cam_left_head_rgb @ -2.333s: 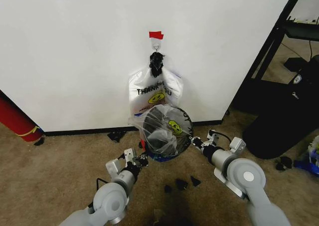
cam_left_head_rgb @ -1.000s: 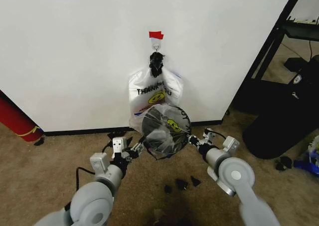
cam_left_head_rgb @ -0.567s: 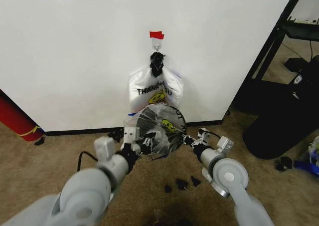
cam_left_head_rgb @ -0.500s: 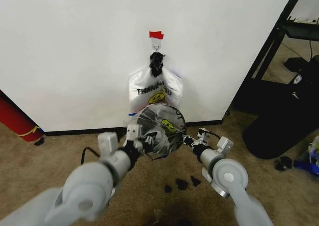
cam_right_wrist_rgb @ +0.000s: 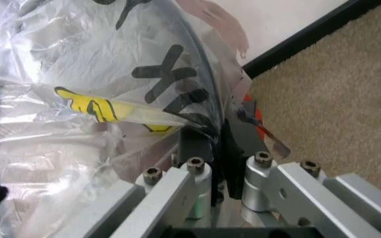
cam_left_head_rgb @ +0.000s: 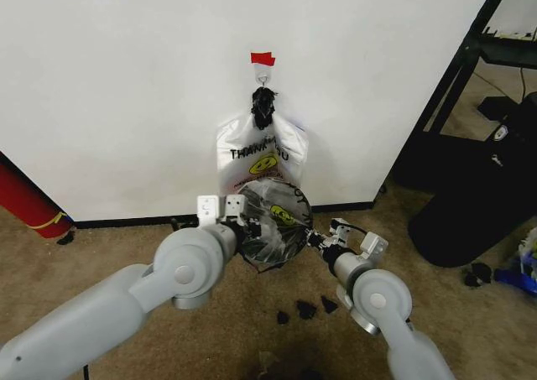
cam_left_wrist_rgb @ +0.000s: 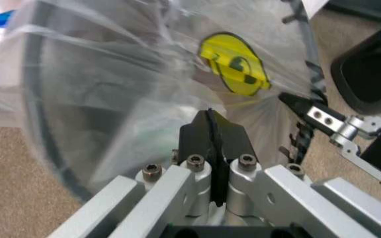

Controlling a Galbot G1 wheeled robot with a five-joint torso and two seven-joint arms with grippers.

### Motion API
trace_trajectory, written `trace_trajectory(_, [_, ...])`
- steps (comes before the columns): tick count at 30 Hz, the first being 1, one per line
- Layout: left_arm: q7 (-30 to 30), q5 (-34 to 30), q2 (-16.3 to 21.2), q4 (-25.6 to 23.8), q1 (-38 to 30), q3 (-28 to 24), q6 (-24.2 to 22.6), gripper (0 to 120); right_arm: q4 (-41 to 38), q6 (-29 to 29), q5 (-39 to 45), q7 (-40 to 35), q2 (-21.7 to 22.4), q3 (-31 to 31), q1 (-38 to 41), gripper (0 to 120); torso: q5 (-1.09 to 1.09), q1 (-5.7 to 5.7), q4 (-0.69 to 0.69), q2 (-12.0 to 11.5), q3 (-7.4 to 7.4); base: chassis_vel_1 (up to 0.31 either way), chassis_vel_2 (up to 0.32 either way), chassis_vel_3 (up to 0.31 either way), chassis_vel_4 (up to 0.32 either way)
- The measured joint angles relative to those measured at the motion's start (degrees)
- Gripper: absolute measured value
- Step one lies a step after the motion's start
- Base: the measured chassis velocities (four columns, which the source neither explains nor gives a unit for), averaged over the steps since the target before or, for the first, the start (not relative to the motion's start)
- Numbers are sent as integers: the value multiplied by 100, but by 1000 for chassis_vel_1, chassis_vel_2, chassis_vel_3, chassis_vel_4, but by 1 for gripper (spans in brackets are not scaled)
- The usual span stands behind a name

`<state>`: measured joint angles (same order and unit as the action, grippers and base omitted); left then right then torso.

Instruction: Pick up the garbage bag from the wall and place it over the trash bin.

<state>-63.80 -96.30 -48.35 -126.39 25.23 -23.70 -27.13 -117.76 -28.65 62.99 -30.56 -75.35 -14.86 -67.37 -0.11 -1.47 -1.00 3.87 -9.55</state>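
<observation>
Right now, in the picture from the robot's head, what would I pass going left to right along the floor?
Red roll → left gripper → garbage bag stretched over the trash bin → right gripper → big black container.

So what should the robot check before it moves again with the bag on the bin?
1. Left end effector shut on the bag: no, fingers pressed together above the plastic.
2. Right end effector shut on the bag: ok, it pinches the film at the right side.
3. Bag stretched across the bin mouth: ok, the smiley print lies flat over the opening.
4. Bag tucked down all round the rim: cannot tell, the near side is hidden.
5. Other bag on the wall hook left alone: ok, it hangs behind.
</observation>
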Motion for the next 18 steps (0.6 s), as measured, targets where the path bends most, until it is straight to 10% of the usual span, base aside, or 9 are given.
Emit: trace_trajectory(18, [-40,756,-1199,1444,-127,-661,341,0,-35,10,-217,121,-9,-50,-88,0,0,0,-2,0,1,0,0,0,0])
